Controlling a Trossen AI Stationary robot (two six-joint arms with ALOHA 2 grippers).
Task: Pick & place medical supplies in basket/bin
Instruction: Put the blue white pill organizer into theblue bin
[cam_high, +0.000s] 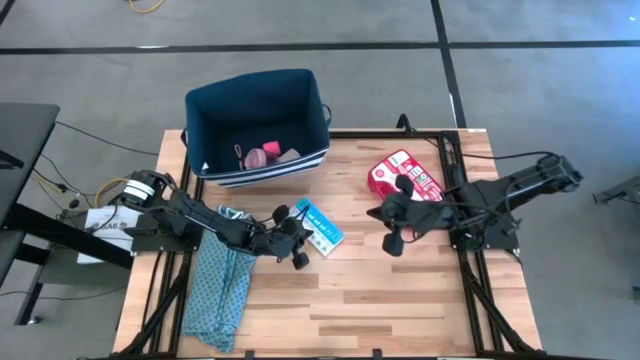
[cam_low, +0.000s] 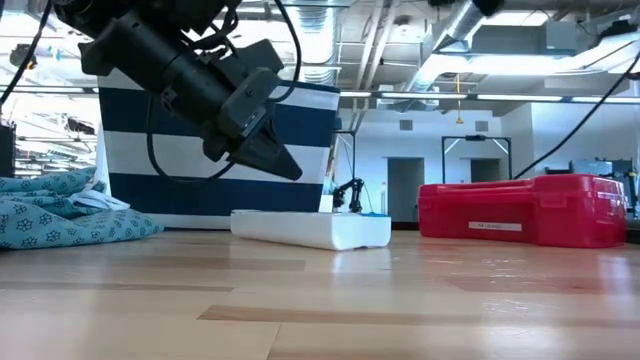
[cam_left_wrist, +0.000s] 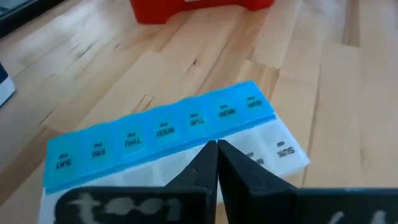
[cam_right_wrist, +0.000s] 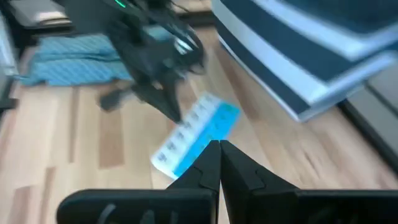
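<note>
Progress is partial: pink items (cam_high: 268, 154) already lie in the bin (cam_high: 300, 85). Pill organizer (cam_high: 320, 226) and red case (cam_high: 403, 176) remain on the table (cam_high: 400, 300). Left gripper (cam_high: 300, 243), fingers together and empty, hovers just beside the organizer; right gripper (cam_high: 392, 240), also closed, is moving high over the table.

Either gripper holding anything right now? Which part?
Nothing held. Left gripper is shut empty just above the pill organizer; right gripper is shut empty too.
</note>
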